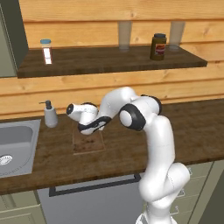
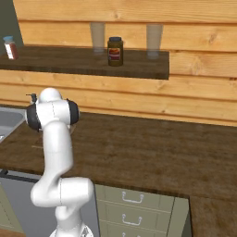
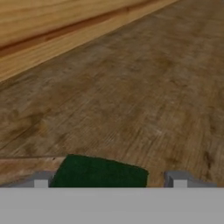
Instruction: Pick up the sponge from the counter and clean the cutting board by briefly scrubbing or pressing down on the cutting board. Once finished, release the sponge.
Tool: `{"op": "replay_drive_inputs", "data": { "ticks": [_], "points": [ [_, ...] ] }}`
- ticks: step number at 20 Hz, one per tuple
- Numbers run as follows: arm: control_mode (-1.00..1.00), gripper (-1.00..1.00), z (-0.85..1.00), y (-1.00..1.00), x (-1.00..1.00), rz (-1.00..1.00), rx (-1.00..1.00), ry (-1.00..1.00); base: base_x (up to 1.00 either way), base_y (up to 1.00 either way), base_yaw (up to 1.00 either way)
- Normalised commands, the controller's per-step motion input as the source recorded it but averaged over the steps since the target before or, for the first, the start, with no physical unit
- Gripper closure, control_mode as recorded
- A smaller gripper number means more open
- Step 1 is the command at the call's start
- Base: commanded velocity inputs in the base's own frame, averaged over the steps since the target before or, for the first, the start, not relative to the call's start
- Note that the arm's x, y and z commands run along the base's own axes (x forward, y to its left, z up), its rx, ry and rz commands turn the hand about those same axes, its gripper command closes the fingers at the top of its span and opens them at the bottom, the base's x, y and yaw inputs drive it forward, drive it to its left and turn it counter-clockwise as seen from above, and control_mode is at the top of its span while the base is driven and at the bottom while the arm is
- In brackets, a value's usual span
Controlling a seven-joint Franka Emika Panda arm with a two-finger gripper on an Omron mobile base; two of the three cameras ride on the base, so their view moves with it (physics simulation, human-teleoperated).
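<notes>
While gripper (image 3: 109,179) spread astride sponge (image 3: 99,172), cutting board (image 1: 89,142) edge beneath, counter (image 3: 144,87) open beyond.

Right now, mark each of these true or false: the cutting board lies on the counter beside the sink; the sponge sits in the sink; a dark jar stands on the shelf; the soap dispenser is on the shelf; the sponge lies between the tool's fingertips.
1. The cutting board lies on the counter beside the sink. True.
2. The sponge sits in the sink. False: it lies low in the hand view, over the wood surface.
3. A dark jar stands on the shelf. True.
4. The soap dispenser is on the shelf. False: it stands on the counter near the sink.
5. The sponge lies between the tool's fingertips. True; whether they grip it cannot be told.
</notes>
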Motion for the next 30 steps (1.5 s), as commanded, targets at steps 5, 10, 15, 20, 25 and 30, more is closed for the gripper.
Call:
{"op": "replay_drive_inputs", "data": {
  "ticks": [5, 10, 15, 20, 25, 30],
  "points": [
    [-1.0, -1.0, 0.13, 0.0, -0.04, 0.04, 0.0, -0.01, 0.0, 0.0, 0.0],
    [-1.0, -1.0, 0.31, 0.0, -0.05, 0.03, 0.0, -0.01, 0.0, 0.0, 0.0],
    [-1.0, -1.0, 0.29, 0.08, -0.06, 0.05, 0.0, -0.02, 0.0, 0.0, 0.0],
    [-1.0, -1.0, 0.21, 0.01, -0.8, 0.04, 0.03, -0.11, 0.0, 0.0, 0.0],
    [-1.0, -1.0, 0.16, -0.21, -1.0, 0.02, 0.03, -0.08, 0.0, 0.0, 0.0],
    [-1.0, -1.0, 0.56, -0.37, -1.0, 0.0, 0.03, -0.04, 0.0, 0.0, 0.0]
  ]
}}
